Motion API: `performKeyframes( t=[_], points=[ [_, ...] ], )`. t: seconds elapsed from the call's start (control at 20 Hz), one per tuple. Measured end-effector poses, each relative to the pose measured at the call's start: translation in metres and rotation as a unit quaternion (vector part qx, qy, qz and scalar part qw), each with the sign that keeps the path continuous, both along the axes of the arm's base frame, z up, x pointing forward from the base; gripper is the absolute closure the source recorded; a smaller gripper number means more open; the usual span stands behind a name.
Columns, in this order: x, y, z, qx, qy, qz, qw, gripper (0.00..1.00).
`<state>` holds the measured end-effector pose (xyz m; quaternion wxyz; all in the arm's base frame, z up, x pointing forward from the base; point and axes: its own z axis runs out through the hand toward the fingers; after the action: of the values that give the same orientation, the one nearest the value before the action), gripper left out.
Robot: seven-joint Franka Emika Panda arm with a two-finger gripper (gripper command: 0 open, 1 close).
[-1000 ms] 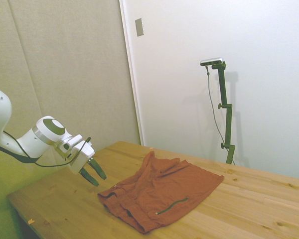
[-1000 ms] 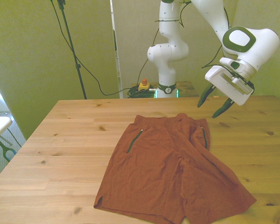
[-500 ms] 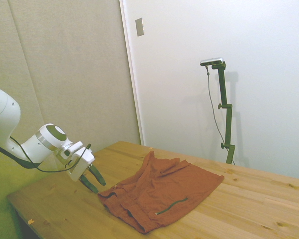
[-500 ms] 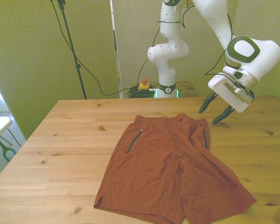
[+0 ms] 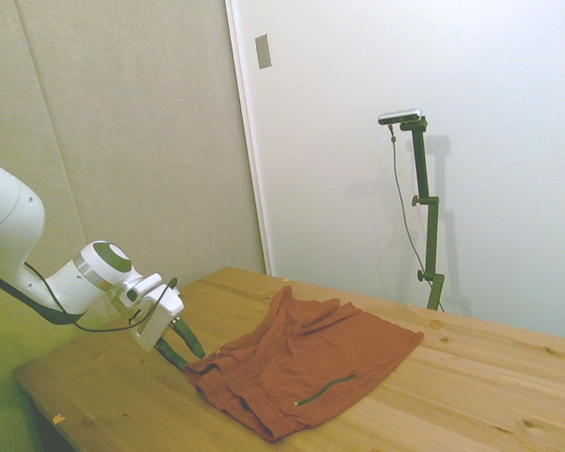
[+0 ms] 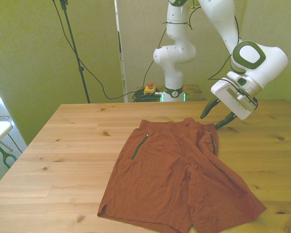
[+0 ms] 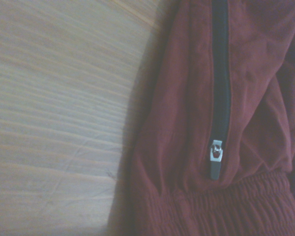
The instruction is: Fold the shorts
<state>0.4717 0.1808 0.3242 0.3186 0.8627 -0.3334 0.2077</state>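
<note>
One pair of rust-orange shorts (image 6: pixel 177 179) lies spread flat and wrinkled on the wooden table (image 6: pixel 63 145), waistband toward the far edge in the front view and the two legs fanning out toward the near edge. Two dark zippered pocket slits show in that view, one at about ten o'clock from the garment's middle and one at about one o'clock. The gripper (image 6: pixel 217 115) hangs just above the table at the waistband corner on the front view's right, tilted down toward the cloth, with its two dark fingers (image 6: pixel 207 108) spread apart and nothing between them. Seen from the side, the gripper (image 5: pixel 180 347) sits just beside the nearest waistband corner. The wrist view shows a dark zipper (image 7: pixel 220 88) with a silver pull (image 7: pixel 216 153) above the gathered elastic waistband.
</note>
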Motion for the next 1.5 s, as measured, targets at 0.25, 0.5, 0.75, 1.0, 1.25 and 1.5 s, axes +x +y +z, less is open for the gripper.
performKeyframes(
  t=[0.25, 0.5, 0.75, 1.0, 1.25, 1.5],
  points=[
    [0.001, -0.009, -0.003, -0.003, 0.0, -0.002, 1.0, 1.0],
    [-0.001, -0.008, -0.007, 0.004, 0.001, 0.003, 1.0, 1.0],
    [-0.003, -0.006, -0.011, 0.011, 0.001, 0.011, 0.9999, 1.0],
    [-0.009, -0.005, -0.017, 0.009, 0.007, 0.014, 0.9998, 1.0],
    [-0.014, -0.006, -0.021, 0.006, 0.013, 0.016, 0.9998, 1.0],
    [-0.021, -0.007, -0.014, 0.012, 0.005, 0.018, 0.9997, 1.0]
  ],
)
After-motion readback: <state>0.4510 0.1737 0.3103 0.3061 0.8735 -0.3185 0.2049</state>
